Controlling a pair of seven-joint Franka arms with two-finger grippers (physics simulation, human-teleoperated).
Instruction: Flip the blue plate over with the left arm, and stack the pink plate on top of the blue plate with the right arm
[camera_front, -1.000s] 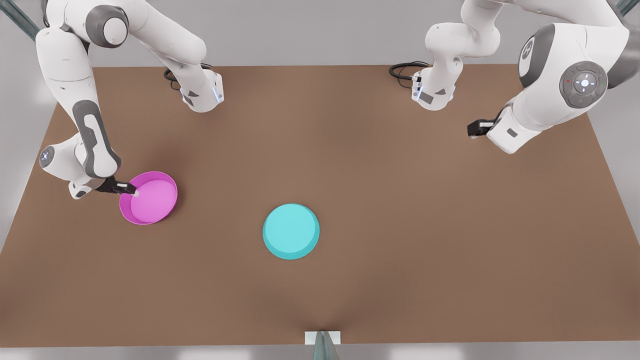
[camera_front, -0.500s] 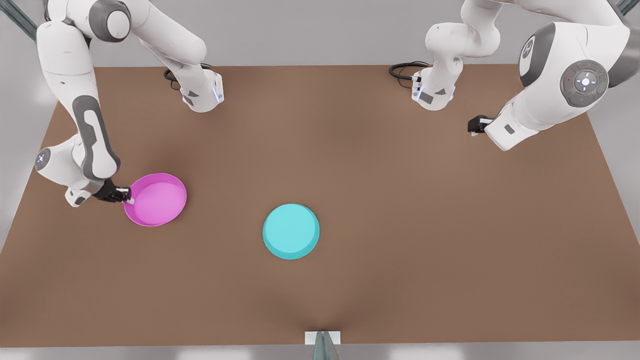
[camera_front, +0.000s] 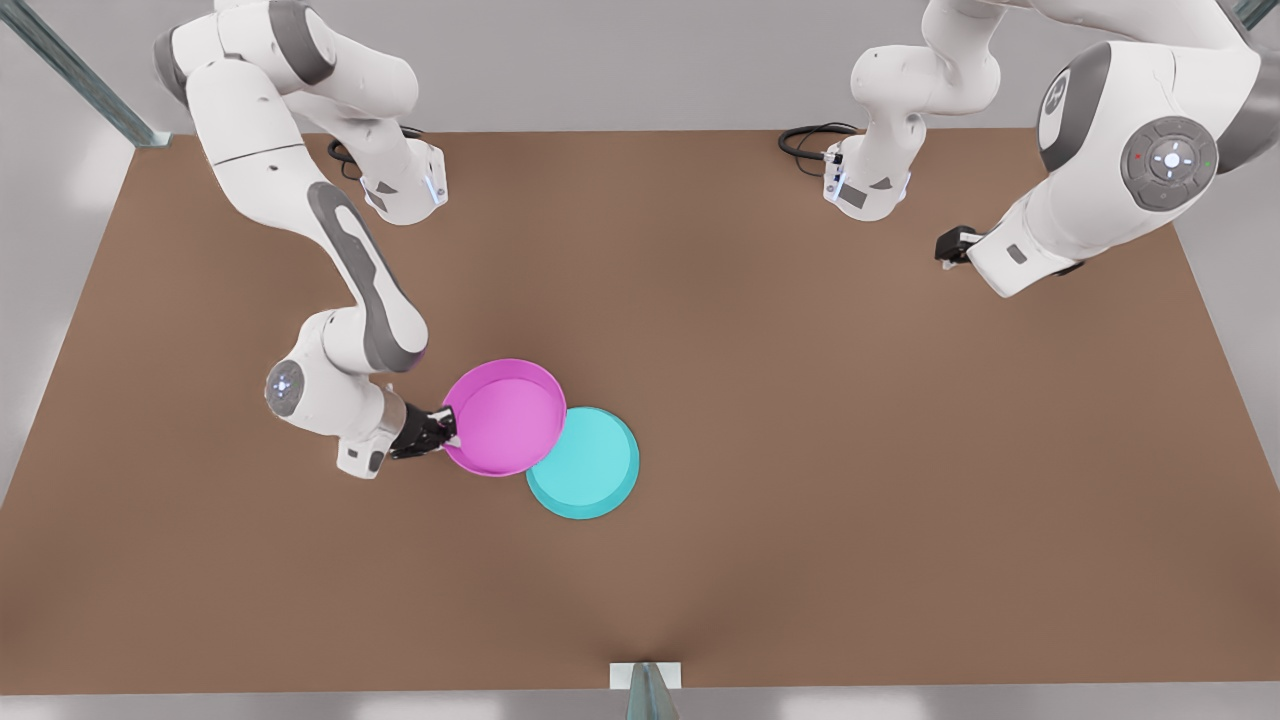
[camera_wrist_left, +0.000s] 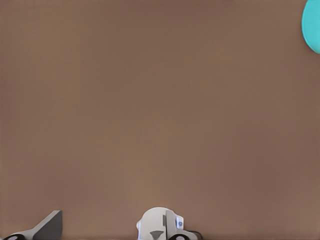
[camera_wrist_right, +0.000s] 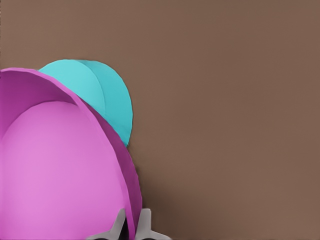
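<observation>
- Pink plate, front view: held by its rim in my right gripper, on the side toward the front view's left. The plate is open side up and overlaps the upper-left edge of the blue plate, which lies base-up on the brown table near the middle.
- Front view, other arm: my left gripper waits at the front view's far right, well apart from both plates (its fingers are hidden behind the wrist, so I cannot tell how far open they are).
- Left wrist view: mostly bare table, with a sliver of the blue plate at one corner and an arm base at the far edge.
- Right wrist view: my two pale fingertips are closed on the pink plate's rim, one on each side of the wall. The blue plate shows beyond it, partly covered by the pink rim.
</observation>
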